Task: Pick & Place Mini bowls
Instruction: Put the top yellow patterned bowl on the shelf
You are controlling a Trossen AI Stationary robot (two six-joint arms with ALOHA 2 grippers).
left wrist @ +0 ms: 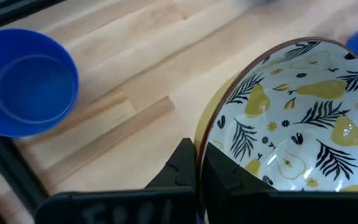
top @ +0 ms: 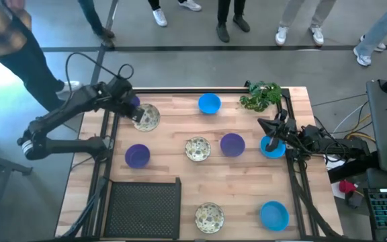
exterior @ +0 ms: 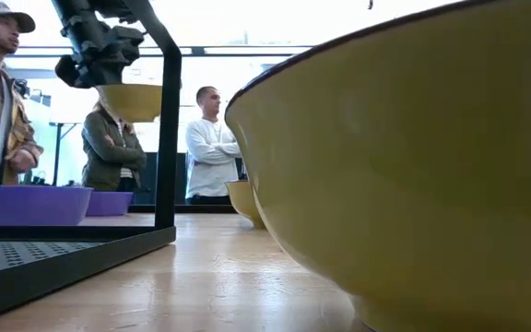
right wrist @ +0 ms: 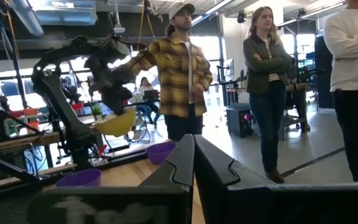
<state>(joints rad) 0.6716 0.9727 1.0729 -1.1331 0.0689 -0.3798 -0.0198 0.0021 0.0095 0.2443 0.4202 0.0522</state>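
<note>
My left gripper (top: 138, 114) is over the table's far left part, shut on a cream mini bowl (top: 147, 118) with a pear-and-leaf pattern inside and a yellow outside (exterior: 133, 100). Resting on their bases on the table are blue bowls (top: 209, 103), (top: 272, 147), (top: 274, 215), purple bowls (top: 138, 156), (top: 232, 144) and cream bowls (top: 197, 148), (top: 209, 216). My right gripper (top: 265, 125) is shut (right wrist: 193, 148) at the right edge, just beside the blue bowl there, and holds nothing. My left gripper pinches the patterned bowl by its rim (left wrist: 199, 144), one finger (left wrist: 232, 174) inside the bowl and the other (left wrist: 180, 163) on its yellow outer wall. The bowl is lifted clear of the table and hangs below the fingers, slightly tilted.
A black perforated tray (top: 143, 207) sits at the near left. A green leafy plant (top: 261, 95) stands at the far right corner. A black frame (top: 106, 134) borders the table's sides. Several people (right wrist: 179, 68) stand beyond the far edge.
</note>
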